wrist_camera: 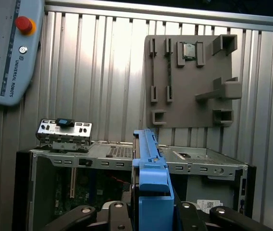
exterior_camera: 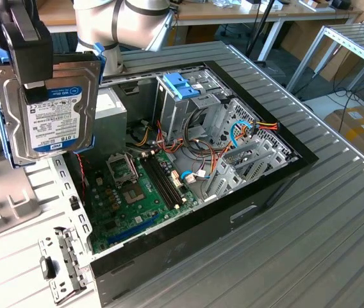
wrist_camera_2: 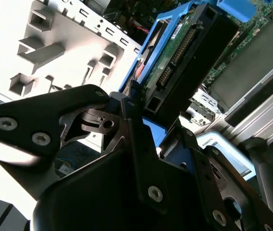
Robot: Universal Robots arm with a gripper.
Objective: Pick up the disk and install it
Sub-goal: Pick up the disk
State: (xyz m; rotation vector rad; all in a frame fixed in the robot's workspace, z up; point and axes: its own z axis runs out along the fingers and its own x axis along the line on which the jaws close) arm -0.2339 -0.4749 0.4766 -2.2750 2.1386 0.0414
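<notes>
Exterior view, nearest first: gripper (exterior_camera: 36, 90) closed narrowly on the disk (exterior_camera: 57, 109), pinching its flat faces near the upper end; disk hanging upright, long axis vertical, label face outward, raised above the computer case (exterior_camera: 252, 192) near that case's edge on the exterior view's left; light-blue rails (wrist_camera: 151, 187) along its long sides, edge-on in the first wrist view. Deeper, inside the case: motherboard (exterior_camera: 131, 192) on the floor; then the metal drive cage (exterior_camera: 182, 115) with its bright-blue bracket (exterior_camera: 183, 85), lower than the disk and toward the exterior view's right; loose cables (exterior_camera: 246, 131) beside that cage; cannot tell whether the cage's bay is free. Beyond the case's far side, ribbed table (exterior_camera: 259, 80).
</notes>
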